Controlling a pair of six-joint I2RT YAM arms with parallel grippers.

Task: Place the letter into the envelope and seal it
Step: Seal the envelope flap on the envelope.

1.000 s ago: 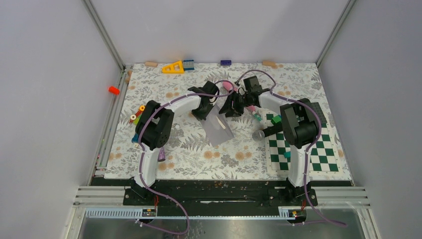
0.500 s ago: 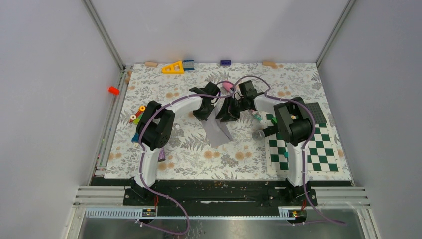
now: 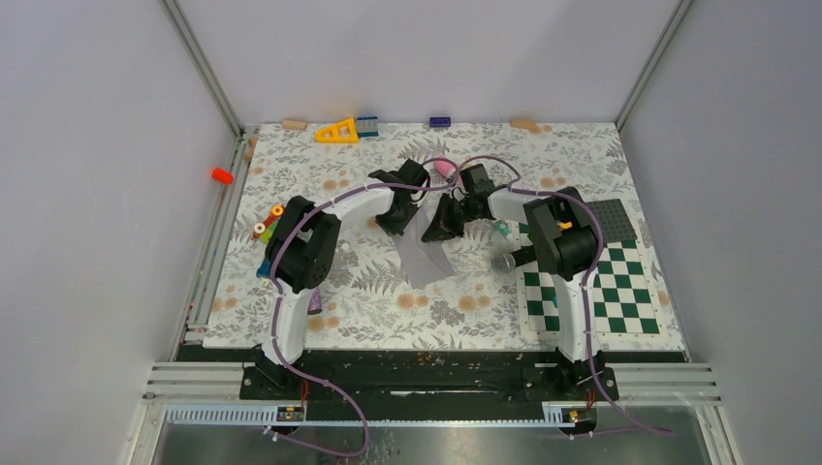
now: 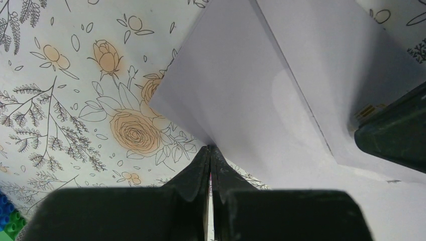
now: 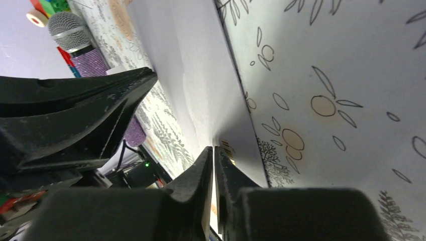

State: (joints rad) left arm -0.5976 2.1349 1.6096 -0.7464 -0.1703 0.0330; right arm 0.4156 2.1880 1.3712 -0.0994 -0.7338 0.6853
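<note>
Item: envelope (image 3: 426, 254). Thin paper, judged light, limp and easily creased; best pinched at its edges. The left tool (image 4: 209, 150) clamps one edge; the right tool (image 5: 214, 150) is pinched shut on another.

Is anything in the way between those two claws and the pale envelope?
Nothing visible stands between them. The left gripper and the right gripper each already have their jaws pinched shut on an edge of the pale grey-lavender paper envelope, one from either side, holding it tilted.
</note>
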